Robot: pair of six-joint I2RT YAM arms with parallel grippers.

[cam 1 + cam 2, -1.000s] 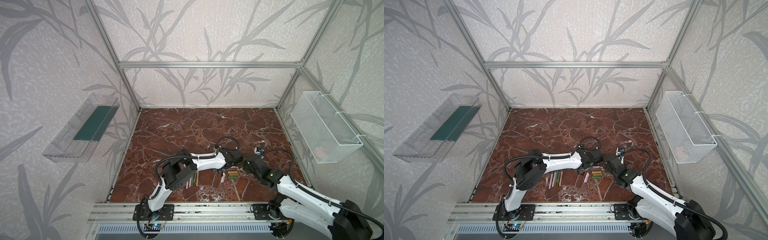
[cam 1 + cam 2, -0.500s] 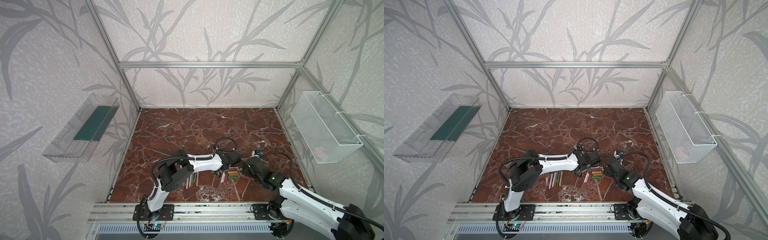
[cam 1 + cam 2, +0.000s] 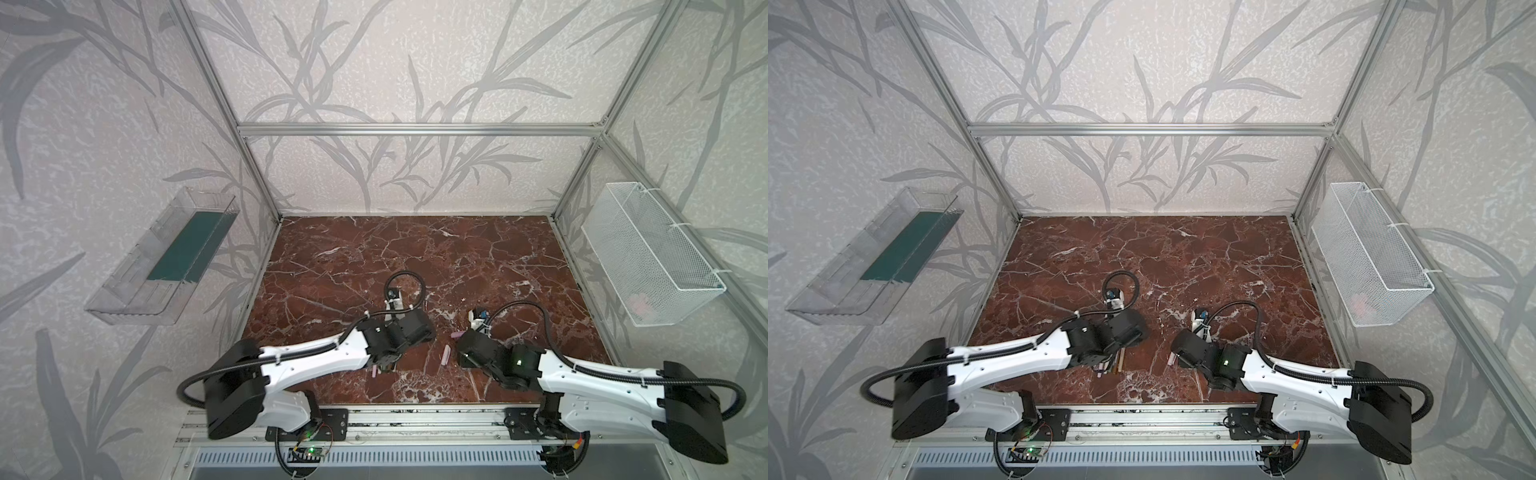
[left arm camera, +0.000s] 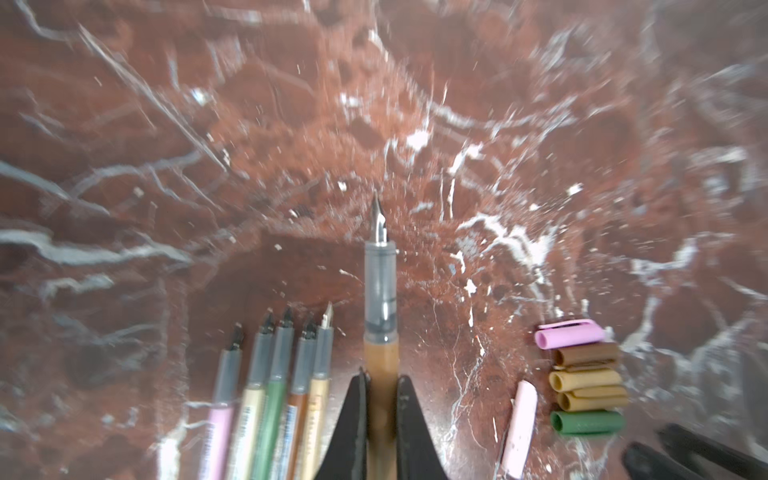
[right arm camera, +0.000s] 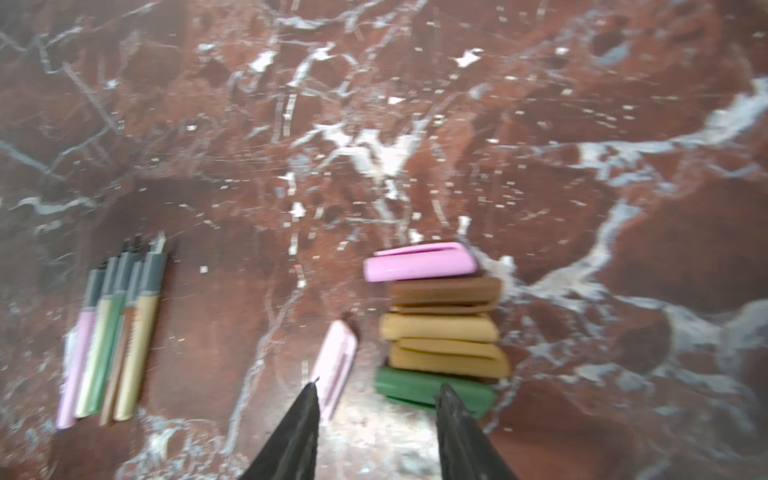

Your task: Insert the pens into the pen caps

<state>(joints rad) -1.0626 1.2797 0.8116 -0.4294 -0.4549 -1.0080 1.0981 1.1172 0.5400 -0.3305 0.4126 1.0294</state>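
Status: 0 capped afaict. L gripper (image 4: 383, 376) is clamped on the tan-brown pen (image 4: 380, 291) by the barrel, bare nib pointing away from the claw, over the marble table (image 4: 291, 124). Pen looks lifted off the surface, not 100% sure. The other 5 pens (image 4: 274, 395) lie side by side on the table just beside the held one, nibs all exposed: pink, cream, green, brown, tan. Caps: 5 in a tight cap row (image 5: 440, 328) (pink, brown, 2x tan, green), touching each other, plus 1 pale pink cap (image 5: 334, 365) loose just beside it. All 6 caps are empty, none on a pen. R gripper (image 5: 380, 386) has jaws apart and is gripping nothing. It hangs low at the green cap (image 5: 407, 386) end of the row, w/ the pale pink cap next to one finger and green next to the other. Can't tell which cap it's going for. My read: pen pick done, matching cap pick pending. Tan caps sit mid-row btw brown and green, so pulling one w/o dragging neighbours is prob the tricky bit. Left to do: all 6 insertions.
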